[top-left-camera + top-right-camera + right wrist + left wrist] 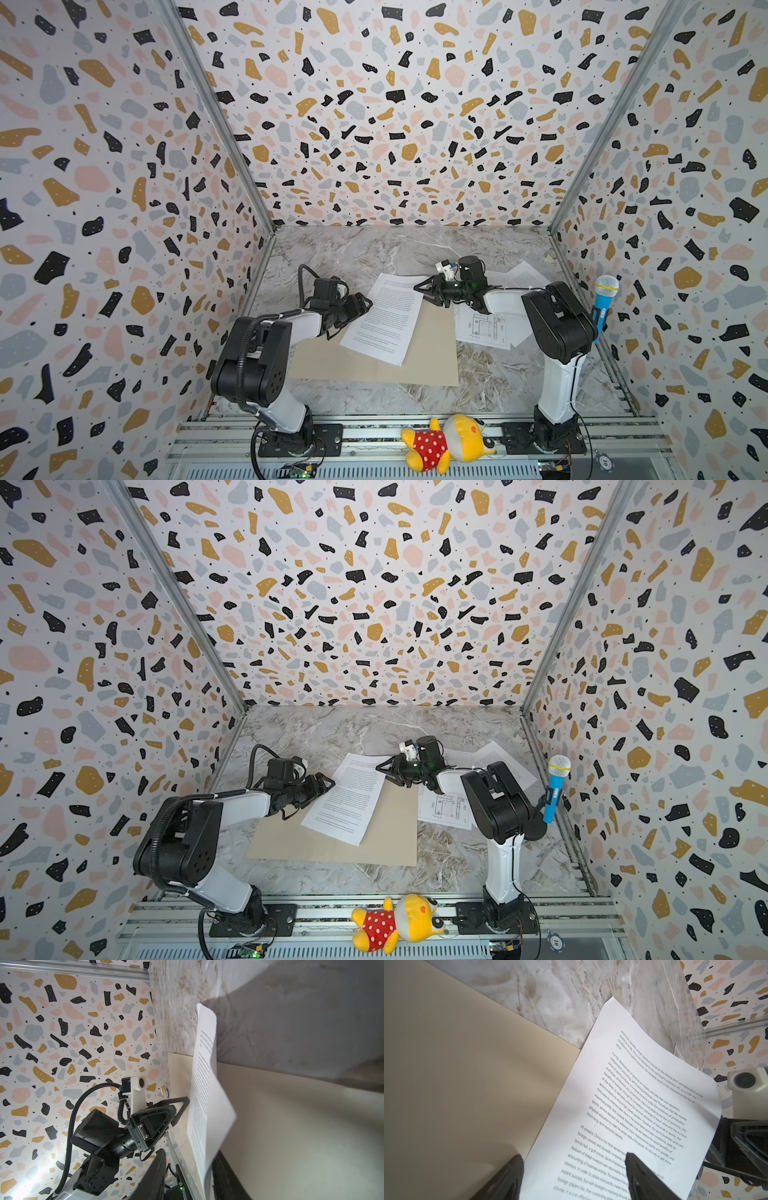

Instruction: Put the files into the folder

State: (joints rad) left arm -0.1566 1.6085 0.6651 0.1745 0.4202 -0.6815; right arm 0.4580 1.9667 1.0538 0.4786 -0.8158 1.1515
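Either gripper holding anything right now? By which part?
Left gripper: open, holding nothing. Right gripper: its jaws bracket the raised right edge of the text sheet near its far corner. Whether they actually pinch it cannot be told.

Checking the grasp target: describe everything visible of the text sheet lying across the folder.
The text sheet is white paper with dense print, skewed, partly on the tan folder, partly over the marble table. Its right edge, near the far corner, curls upward between the open jaws of the right end effector; the left end effector straddles its opposite edge.
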